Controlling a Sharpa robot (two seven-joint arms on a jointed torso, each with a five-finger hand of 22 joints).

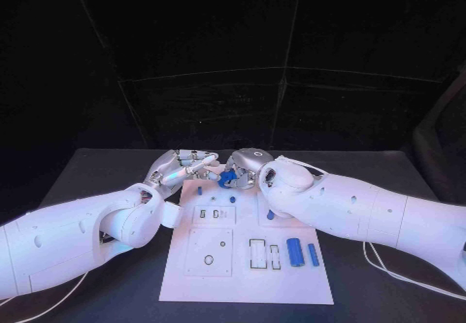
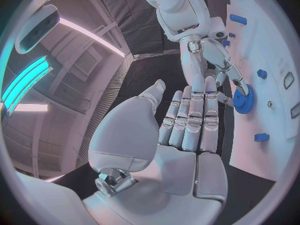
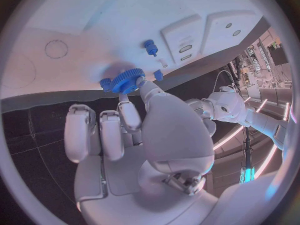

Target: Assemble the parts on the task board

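The task board is looking like smooth matt white plastic; the blue gear at its 12 o'clock edge is showing a ridged plastic rim; the bench is appearing dull black, the right hand gleaming silver

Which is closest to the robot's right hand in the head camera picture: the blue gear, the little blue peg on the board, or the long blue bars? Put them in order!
1. The blue gear: pinched in the right hand, at the board's far end.
2. The little blue peg: mid-board, nearer the robot.
3. The long blue bars: farthest, on the task board toward its near right part.
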